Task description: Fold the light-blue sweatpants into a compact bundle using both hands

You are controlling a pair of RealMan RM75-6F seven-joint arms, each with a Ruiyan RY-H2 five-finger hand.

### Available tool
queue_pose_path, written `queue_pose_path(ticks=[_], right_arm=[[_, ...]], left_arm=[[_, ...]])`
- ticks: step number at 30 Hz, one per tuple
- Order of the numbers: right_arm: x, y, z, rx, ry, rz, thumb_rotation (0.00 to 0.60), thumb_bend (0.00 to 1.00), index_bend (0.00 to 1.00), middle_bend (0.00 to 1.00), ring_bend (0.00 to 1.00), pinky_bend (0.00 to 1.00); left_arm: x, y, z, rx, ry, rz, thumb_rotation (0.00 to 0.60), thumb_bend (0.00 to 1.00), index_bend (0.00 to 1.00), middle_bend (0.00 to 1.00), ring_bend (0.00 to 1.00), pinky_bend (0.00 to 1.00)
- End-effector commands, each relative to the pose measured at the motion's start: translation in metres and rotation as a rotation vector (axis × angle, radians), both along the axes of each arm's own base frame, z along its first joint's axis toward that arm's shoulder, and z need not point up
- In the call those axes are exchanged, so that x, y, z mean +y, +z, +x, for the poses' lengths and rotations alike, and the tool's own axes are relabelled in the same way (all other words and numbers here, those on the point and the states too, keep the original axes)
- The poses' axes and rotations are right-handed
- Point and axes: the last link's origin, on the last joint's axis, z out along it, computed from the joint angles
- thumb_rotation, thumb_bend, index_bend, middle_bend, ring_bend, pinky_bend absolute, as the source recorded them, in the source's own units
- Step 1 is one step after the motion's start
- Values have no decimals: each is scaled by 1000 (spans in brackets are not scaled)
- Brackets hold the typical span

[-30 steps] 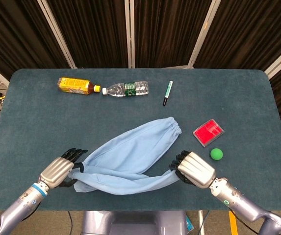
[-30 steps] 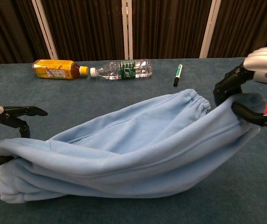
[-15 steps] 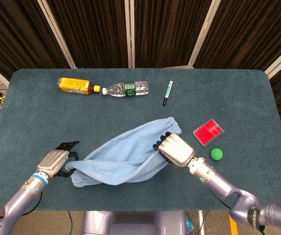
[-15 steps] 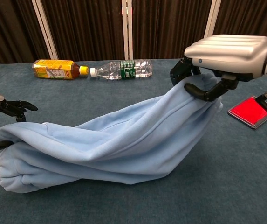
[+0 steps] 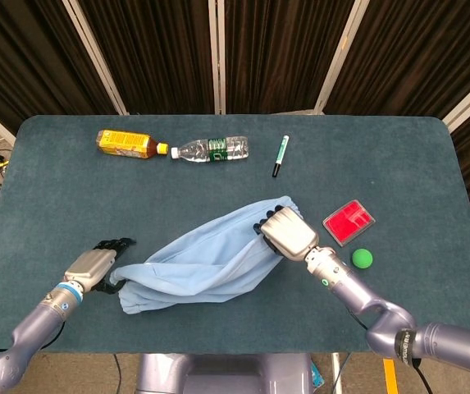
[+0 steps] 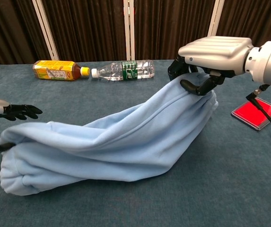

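The light-blue sweatpants (image 5: 210, 258) lie in a long folded mass across the near middle of the table, with the elastic waistband at the upper right. My right hand (image 5: 288, 232) grips a bunch of the fabric and holds it raised over the waistband end; in the chest view the cloth (image 6: 116, 146) hangs down from that hand (image 6: 214, 51). My left hand (image 5: 91, 267) sits at the pants' left end. In the chest view its fingers (image 6: 24, 111) stretch out above the cloth without touching it, and only the thumb meets the fabric edge.
A yellow drink bottle (image 5: 125, 144), a clear water bottle (image 5: 212, 149) and a green pen (image 5: 280, 155) lie along the far side. A red box (image 5: 349, 222) and a green ball (image 5: 362, 258) sit just right of my right hand. The table's front edge runs close in front of the pants.
My right hand has carried its end of the pants from the near right up and over onto the waistband end. The left hand's fingers have lifted off the cloth.
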Motion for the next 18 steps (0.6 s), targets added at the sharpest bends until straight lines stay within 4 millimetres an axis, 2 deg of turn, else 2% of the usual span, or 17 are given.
queue_pose_path(ticks=[1,5,8,18], right_arm=[[-6,-3,1,7,-8,-10,600,574,670,615,505,487],[-15,-9,1,16,-24,-22,600,573,670,615,505,487],[-26,-16,1,37,-44,-36,600,573,670,615,506,487],[-49,-39,-5,121,-101,-72,600,573,670,615,506,487]], left_arm=[[3,10,-2,-5,-14,47,600,521,0,0,0,0],[7,28,-2,-10,-30,112,600,522,0,0,0,0],[15,48,-3,-14,-32,192,600,524,0,0,0,0],[24,73,-11,-42,-3,251,600,524,0,0,0,0]])
